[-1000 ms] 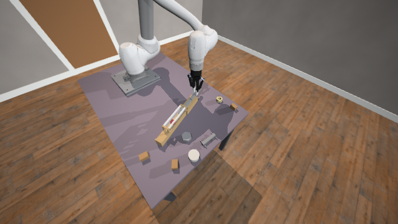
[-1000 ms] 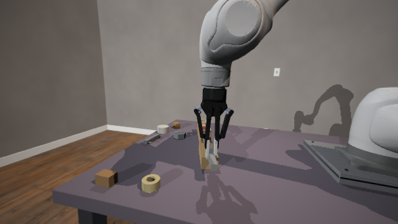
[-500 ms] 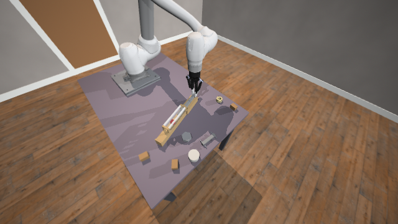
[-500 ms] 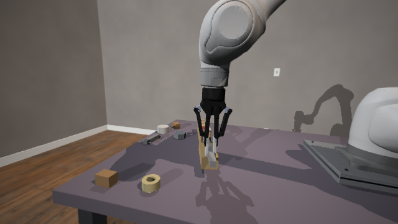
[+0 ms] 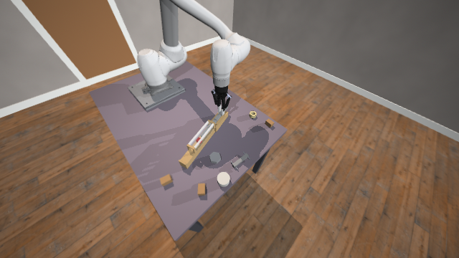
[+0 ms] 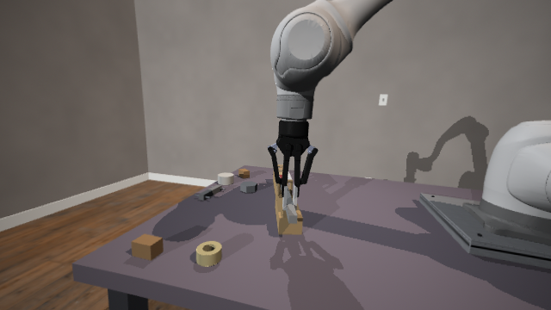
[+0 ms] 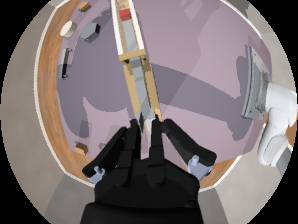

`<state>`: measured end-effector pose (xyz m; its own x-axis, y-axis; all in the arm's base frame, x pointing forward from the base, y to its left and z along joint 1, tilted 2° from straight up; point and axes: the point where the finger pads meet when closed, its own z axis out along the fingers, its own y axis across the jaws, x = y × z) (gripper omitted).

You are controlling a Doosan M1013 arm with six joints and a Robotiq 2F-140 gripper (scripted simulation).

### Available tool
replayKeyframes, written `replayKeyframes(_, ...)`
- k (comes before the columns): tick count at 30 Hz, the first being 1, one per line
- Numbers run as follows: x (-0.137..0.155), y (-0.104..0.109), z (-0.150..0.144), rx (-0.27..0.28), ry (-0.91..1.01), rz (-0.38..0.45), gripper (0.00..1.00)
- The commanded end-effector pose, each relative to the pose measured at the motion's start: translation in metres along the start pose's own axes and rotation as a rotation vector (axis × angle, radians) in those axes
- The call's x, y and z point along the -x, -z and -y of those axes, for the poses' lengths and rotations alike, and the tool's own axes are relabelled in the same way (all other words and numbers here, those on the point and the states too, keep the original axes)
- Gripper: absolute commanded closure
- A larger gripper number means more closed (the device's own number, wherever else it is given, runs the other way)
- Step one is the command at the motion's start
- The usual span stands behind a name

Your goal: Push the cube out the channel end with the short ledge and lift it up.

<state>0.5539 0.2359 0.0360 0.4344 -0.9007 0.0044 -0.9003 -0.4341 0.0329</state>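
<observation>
A long wooden channel [image 5: 189, 159] [image 6: 287, 227] [image 7: 154, 99] lies slantwise on the purple table [image 5: 143, 143] [image 6: 366, 258]. A small red cube [image 5: 198, 140] [image 7: 124, 14] sits inside it, in the white-walled part toward the end far from the arm. In the exterior view the cube is all but hidden behind the fingers. My gripper [image 5: 222, 107] [image 6: 289, 195] [image 7: 147, 113] stands upright over the channel's end nearest the robot base. It is shut on a thin grey push stick [image 5: 217, 117] [image 6: 292, 212] [image 7: 139, 86] that slopes down into the channel and points at the cube.
A yellow ring [image 5: 252, 115] [image 6: 208, 253] and a brown block [image 5: 269, 122] [image 6: 147, 246] lie near one table edge. A grey hexagon [image 5: 214, 158], a grey clamp [image 5: 239, 161] and a white disc [image 5: 223, 178] lie off to one side of the channel, and two brown blocks [image 5: 166, 179] [image 5: 201, 188] beyond its far end. The robot base [image 5: 156, 91] stands at the back.
</observation>
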Motion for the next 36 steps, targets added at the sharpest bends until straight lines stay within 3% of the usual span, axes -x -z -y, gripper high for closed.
replayKeyframes(1, -0.003, 0.000, 0.000, 0.000, 0.000, 0.000, 1.00)
replayKeyframes(16, -0.048, 0.000, 0.000, 0.000, 0.000, 0.000, 1.00)
replayKeyframes(36, -0.085, 0.000, 0.000, 0.000, 0.000, 0.000, 1.00)
